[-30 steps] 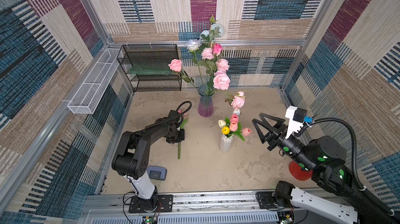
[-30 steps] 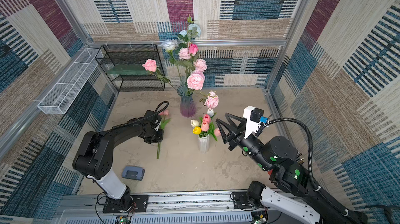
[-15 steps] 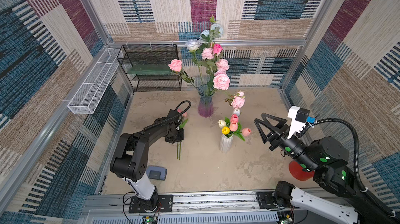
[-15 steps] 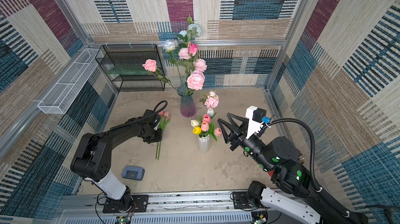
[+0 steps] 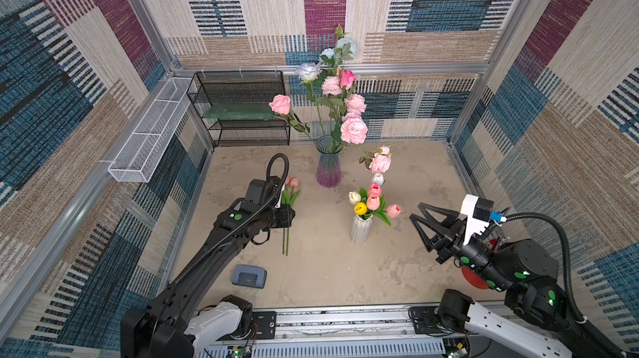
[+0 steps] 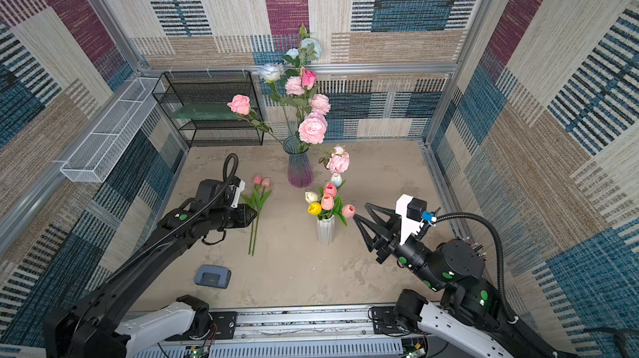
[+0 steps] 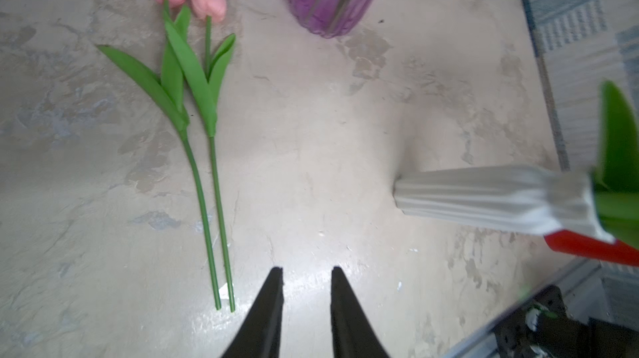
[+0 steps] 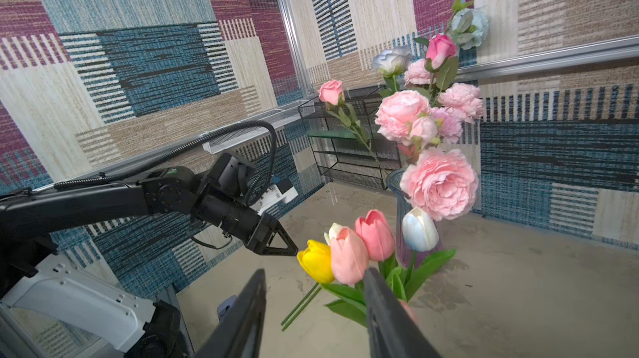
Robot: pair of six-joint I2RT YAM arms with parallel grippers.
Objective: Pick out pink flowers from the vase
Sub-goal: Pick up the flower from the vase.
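Two pink tulips (image 5: pixel 289 197) (image 7: pixel 193 62) lie side by side on the table, left of the purple glass vase (image 5: pixel 328 166). That vase holds pink roses and peony-like heads (image 5: pixel 353 130) among pale blue ones. A white ribbed vase (image 5: pixel 360 230) (image 6: pixel 326 230) holds pink tulips (image 5: pixel 373 197) (image 8: pixel 349 256) with yellow and white ones; one pink tulip (image 5: pixel 394 211) leans out to the right. My left gripper (image 5: pixel 292 216) (image 7: pixel 306 270) is open and empty, over the lying stems. My right gripper (image 5: pixel 415 210) (image 8: pixel 316 271) is open just right of the leaning tulip.
A black mesh rack (image 5: pixel 242 107) stands at the back left and a white mesh basket (image 5: pixel 148 131) hangs on the left wall. A small grey-blue device (image 5: pixel 249 276) lies near the front. A red object (image 5: pixel 472 276) sits under the right arm.
My left gripper has opened and let go of a pink tulip, which now lies beside the other one. My right gripper's jaws have narrowed a little near the leaning tulip.
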